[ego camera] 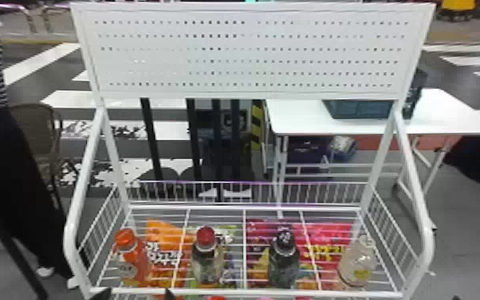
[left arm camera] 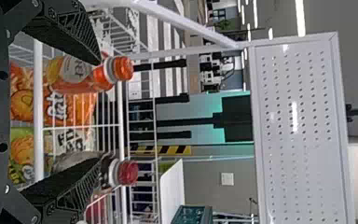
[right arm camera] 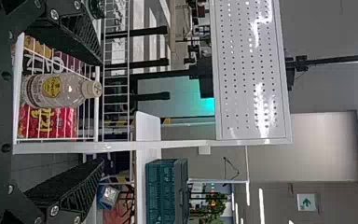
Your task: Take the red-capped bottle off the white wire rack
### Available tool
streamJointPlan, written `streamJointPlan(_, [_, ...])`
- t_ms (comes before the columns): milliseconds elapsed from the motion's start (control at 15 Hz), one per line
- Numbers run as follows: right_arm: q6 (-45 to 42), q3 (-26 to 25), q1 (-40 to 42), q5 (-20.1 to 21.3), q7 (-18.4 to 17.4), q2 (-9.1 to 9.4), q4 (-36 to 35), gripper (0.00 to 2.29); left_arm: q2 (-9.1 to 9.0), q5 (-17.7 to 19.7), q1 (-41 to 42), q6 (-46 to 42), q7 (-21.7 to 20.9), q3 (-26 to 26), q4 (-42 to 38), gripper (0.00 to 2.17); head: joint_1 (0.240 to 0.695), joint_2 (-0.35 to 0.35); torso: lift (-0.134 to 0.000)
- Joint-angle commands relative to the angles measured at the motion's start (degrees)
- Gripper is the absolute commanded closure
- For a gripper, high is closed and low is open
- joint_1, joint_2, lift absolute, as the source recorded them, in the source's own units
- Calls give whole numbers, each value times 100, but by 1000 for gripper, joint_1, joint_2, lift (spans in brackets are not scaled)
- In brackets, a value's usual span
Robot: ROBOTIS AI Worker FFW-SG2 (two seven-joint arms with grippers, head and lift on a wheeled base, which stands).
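The left gripper [ego camera: 135,294] is low in the head view, by the front edge of the white wire rack [ego camera: 247,291], left of the middle. Its fingers [left arm camera: 67,192] are spread wide with nothing gripped. In the left wrist view one of them overlaps the body of the red-capped bottle [ego camera: 207,263]; whether they touch I cannot tell. The tip of the other finger is near the orange-capped bottle [ego camera: 136,257].

The right gripper [right arm camera: 101,112] is open and empty as well, with the clear bottle [right arm camera: 58,91] in view between its fingers.

The red-capped bottle stands upright on the rack's wire shelf, near the front edge and left of the middle. It is second in a row of four, counted from the left side. The orange-capped bottle stands nearest the front left corner, a dark bottle with a black cap [ego camera: 284,261] just right of the middle, and the clear bottle near the front right corner.

Through the wires show an orange snack bag [ego camera: 164,239] towards the left and a red one [ego camera: 337,230] towards the right. A white perforated panel [ego camera: 251,52] rises above the rack's back edge. Behind the rack's right side is a white desk [ego camera: 442,115] with a teal crate [ego camera: 360,110] on it.
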Motion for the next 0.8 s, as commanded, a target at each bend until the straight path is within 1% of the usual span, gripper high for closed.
streamJointPlan(0, [0,0,9,0,0,-1,-2,154,5,34,-302,-17,7,-345,450,161,499,0,0])
streamJointPlan(67, [0,0,18,0,0,-10,-2,154,5,60,-451,-140,16,-495,678,161,499,0,0])
streamJointPlan(200, [0,0,18,9,9,-10,-11,154,-4,174,-741,-703,139,-741,1153,157,499,0,0])
streamJointPlan(267, [0,9,27,9,9,-10,-11,154,-12,271,-961,-808,218,-882,1416,157,499,0,0])
streamJointPlan(333, [0,18,27,18,18,-10,-11,154,-12,315,-1198,-896,394,-1040,1689,157,499,0,0])
streamJointPlan(400, [0,27,35,27,18,-1,-19,154,-12,315,-1383,-1265,587,-1207,1979,124,499,0,0])
streamJointPlan(533, [0,36,35,44,18,-1,-19,154,-83,341,-1708,-1582,631,-1365,2471,80,499,0,0])
streamJointPlan(600, [-18,53,35,53,18,-1,-19,154,-144,377,-1875,-1617,631,-1426,2700,39,499,0,0])
streamJointPlan(733, [-18,88,35,70,27,8,-19,154,-206,438,-2086,-1670,623,-1506,2990,-1,499,0,0])
